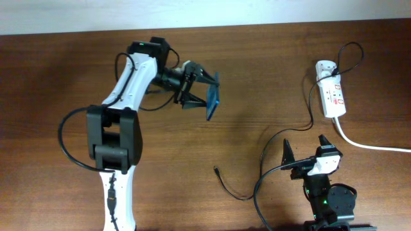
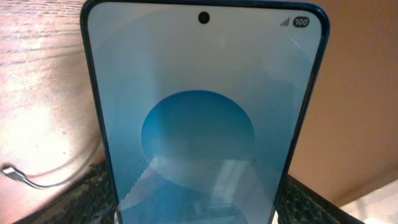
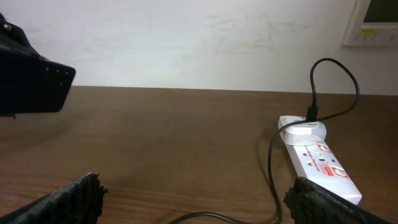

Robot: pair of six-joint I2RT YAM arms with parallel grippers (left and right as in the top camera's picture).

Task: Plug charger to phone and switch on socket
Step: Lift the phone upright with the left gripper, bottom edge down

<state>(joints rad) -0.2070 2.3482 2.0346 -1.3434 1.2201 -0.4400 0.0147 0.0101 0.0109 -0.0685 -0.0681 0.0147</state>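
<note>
My left gripper [image 1: 204, 90] is shut on the phone [image 1: 212, 97] and holds it tilted above the table, left of centre; its blue screen [image 2: 202, 118] fills the left wrist view. The charger's thin black cable [image 1: 282, 138] runs from the white adapter on the socket [image 1: 332, 96] at the far right down to its plug tip [image 1: 217, 171], which lies loose on the table. The tip also shows in the left wrist view [image 2: 12, 172]. My right gripper [image 1: 304, 146] is open and empty near the front edge, with the cable [image 3: 272, 162] between its fingers and the socket [image 3: 318, 158] ahead right.
The socket's thick white cord [image 1: 372, 146] runs off the right edge. A black cable loops above the adapter [image 1: 347, 54]. A white wall [image 3: 186, 37] stands behind the table's far edge.
</note>
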